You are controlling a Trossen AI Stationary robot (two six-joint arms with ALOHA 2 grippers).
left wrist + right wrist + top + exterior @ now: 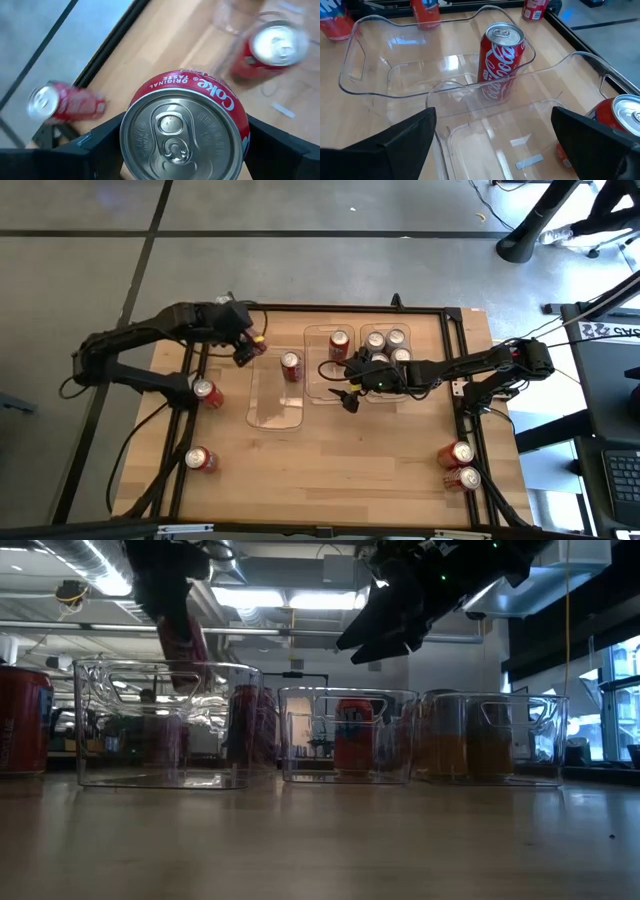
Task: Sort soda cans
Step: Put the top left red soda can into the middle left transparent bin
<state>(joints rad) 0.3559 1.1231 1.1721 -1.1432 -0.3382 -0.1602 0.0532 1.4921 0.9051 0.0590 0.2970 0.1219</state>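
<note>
My left gripper (246, 346) is shut on a red soda can (184, 131) in the air over the far left corner of the left clear tray (262, 408); in the low view this can (180, 640) hangs above that tray's rim. One red can (291, 366) stands in the left tray and another (339, 345) in the middle tray (318, 388). Several gold-bodied cans (397, 338) stand in the right tray. My right gripper (349, 393) is open and empty above the middle tray's near part (485, 150). My left gripper pinches the red can between its two fingers, one on each side of the upper wall (239, 112) just under the silver top. The fingers (102, 145) come from above, pointing down. The can is lifted clear and hangs slightly tilted below the gripper.
Three loose red cans (207, 392) (200, 460) stand on the wood left of the trays, and two more (460, 453) (468, 477) at the near right corner. Black frame rails (452, 350) run along the table's sides. Bare wood lies in front of the trays.
</note>
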